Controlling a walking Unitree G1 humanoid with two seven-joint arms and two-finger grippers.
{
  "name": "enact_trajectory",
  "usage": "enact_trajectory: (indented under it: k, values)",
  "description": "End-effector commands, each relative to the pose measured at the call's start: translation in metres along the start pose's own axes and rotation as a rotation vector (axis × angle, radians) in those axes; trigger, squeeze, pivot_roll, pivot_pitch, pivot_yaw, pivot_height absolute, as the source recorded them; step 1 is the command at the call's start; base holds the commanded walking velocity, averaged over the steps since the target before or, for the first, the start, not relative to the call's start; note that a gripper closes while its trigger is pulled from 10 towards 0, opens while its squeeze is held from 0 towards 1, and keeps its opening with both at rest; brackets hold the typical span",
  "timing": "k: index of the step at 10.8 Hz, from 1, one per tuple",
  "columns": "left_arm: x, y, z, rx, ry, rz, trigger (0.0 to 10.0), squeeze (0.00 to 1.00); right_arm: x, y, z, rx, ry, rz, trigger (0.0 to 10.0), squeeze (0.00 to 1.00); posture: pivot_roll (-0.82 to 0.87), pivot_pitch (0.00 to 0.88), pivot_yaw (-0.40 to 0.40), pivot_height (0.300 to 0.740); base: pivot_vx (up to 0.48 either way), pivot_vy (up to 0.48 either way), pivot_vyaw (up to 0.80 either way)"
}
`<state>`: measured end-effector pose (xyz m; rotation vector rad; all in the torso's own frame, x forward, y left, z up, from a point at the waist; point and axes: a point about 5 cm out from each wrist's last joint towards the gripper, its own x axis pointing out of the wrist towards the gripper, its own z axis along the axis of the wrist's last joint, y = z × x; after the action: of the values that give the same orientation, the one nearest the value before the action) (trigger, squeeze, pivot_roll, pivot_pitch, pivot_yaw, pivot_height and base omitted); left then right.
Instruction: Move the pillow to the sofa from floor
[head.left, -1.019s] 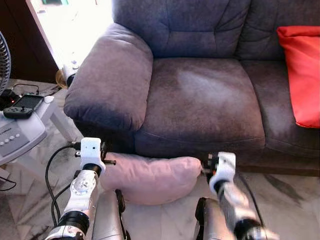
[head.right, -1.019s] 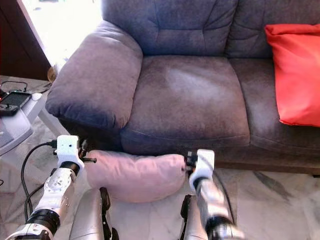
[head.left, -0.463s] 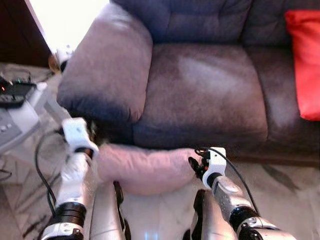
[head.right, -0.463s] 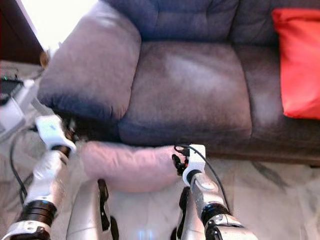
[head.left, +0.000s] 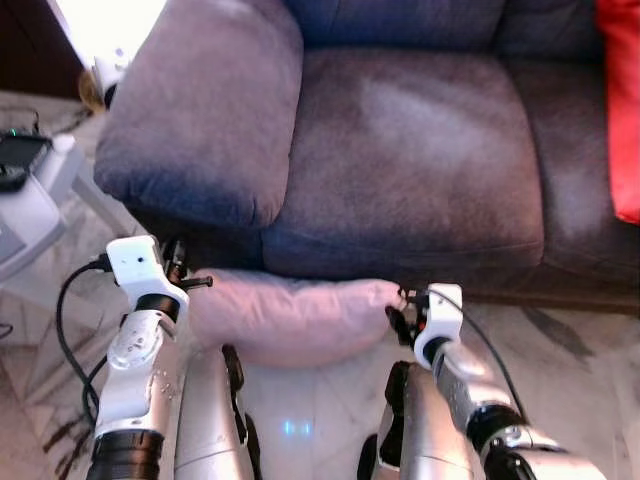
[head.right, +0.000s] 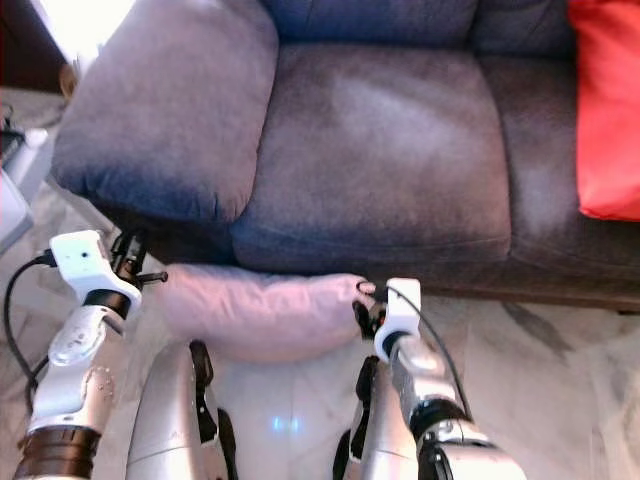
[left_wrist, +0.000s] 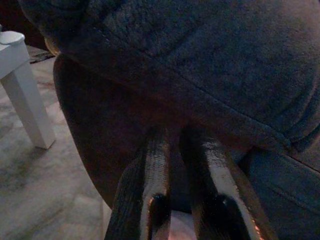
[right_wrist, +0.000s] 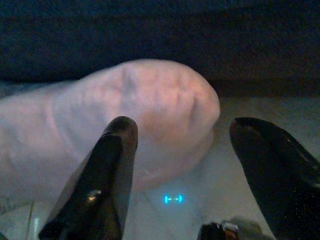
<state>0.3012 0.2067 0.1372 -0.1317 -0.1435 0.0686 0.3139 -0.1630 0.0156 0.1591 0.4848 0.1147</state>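
Left eye view: a pink pillow (head.left: 290, 315) lies on the marble floor (head.left: 560, 350), pressed against the front base of the grey sofa (head.left: 420, 160), below the armrest (head.left: 200, 110) and seat cushion. The left gripper (head.left: 185, 283) sits at the pillow's one end, the right gripper (head.left: 398, 315) at the other.

Right eye view: a red cushion (head.right: 605, 110) rests on the seat, well apart from the pillow.

Left wrist view: the two black fingers (left_wrist: 150, 175) lie nearly together with nothing between them, pointing at the sofa's dark base.

Right wrist view: the fingers (right_wrist: 112, 165) are spread wide, bracketing the pillow's rounded end without touching it.

The pillow looks light, soft and compressible; pinching both ends should lift it.
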Motion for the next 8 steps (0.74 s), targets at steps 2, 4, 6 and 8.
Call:
enact_trajectory:
  k: [2,4,6,8]
  values:
    - [-0.005,-0.008,0.015,-0.011,-0.022,-0.025,10.0,0.0,0.001,0.002,0.004,0.015,-0.017,0.007,10.0,0.0,0.11,0.343,-0.085,0.529,0.0,0.0,0.0]
    - [-0.007,-0.012,0.029,0.038,-0.063,-0.071,10.0,0.0,0.002,0.003,0.008,0.015,-0.031,0.005,10.0,0.0,0.12,0.354,-0.088,0.529,0.0,0.0,0.0]
    - [-0.012,-0.016,0.041,0.078,-0.06,-0.112,10.0,0.0,0.002,0.002,0.005,-0.021,-0.014,0.015,10.0,0.0,0.13,0.377,-0.089,0.529,0.0,0.0,0.0]
    - [-0.019,-0.017,0.05,0.072,-0.068,-0.117,10.0,0.0,0.0,0.001,0.004,-0.062,-0.033,0.025,10.0,0.0,0.14,0.395,-0.092,0.529,0.0,0.0,0.0]
